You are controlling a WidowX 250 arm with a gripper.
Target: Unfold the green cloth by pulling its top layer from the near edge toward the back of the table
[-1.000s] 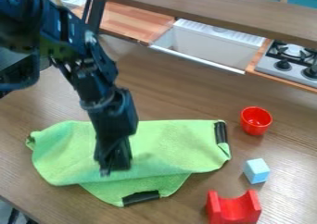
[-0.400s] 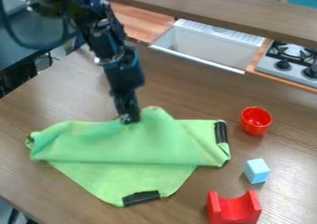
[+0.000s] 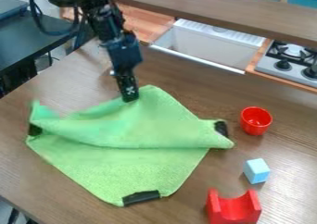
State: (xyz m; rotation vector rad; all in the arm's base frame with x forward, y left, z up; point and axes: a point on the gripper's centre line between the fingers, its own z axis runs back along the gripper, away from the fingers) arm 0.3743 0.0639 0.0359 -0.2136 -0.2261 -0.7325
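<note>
Tabletop [image 3: 198, 98]: open from gripper [image 3: 129, 98] toward sink [image 3: 207, 47]
Green cloth [image 3: 139, 133]: raised at gripper, blocks camera side
Red cup [image 3: 256, 121], blue cube [image 3: 256, 171]: obstacles well apart from gripper

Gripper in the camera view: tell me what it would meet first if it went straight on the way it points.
The gripper points down, so most likely the green cloth at its tip, then the wooden table beneath. Its height above the table is unclear.

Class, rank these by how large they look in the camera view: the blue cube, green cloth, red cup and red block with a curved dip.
1. Green cloth
2. Red block
3. Red cup and blue cube: too alike to rank
</note>
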